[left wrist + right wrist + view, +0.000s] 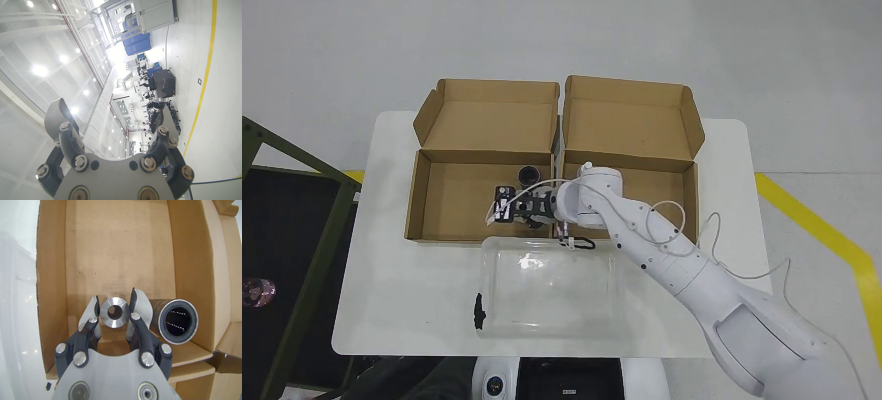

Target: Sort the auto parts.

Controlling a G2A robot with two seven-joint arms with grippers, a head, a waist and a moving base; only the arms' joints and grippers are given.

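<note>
My right gripper (pixel 115 294) is inside the left cardboard box (pixel 117 247), part open around a silver metal sleeve (pixel 114 313) with a centre bore, one finger on each side. Right beside it a dark linear bearing (pixel 177 321) with rows of small balls inside lies on the box floor. From above, the right gripper (pixel 517 210) is low in the left box (pixel 457 195), with the bearing (pixel 531 175) just behind it. My left gripper (pixel 112 106) points up into the room, open with nothing between its fingers.
The right cardboard box (pixel 662 185) stands open next to the left one, both with lids folded back. A clear plastic bin (pixel 547 290) sits in front of the boxes, with a small black piece (pixel 479 312) at its near left corner. The arm crosses above the right box.
</note>
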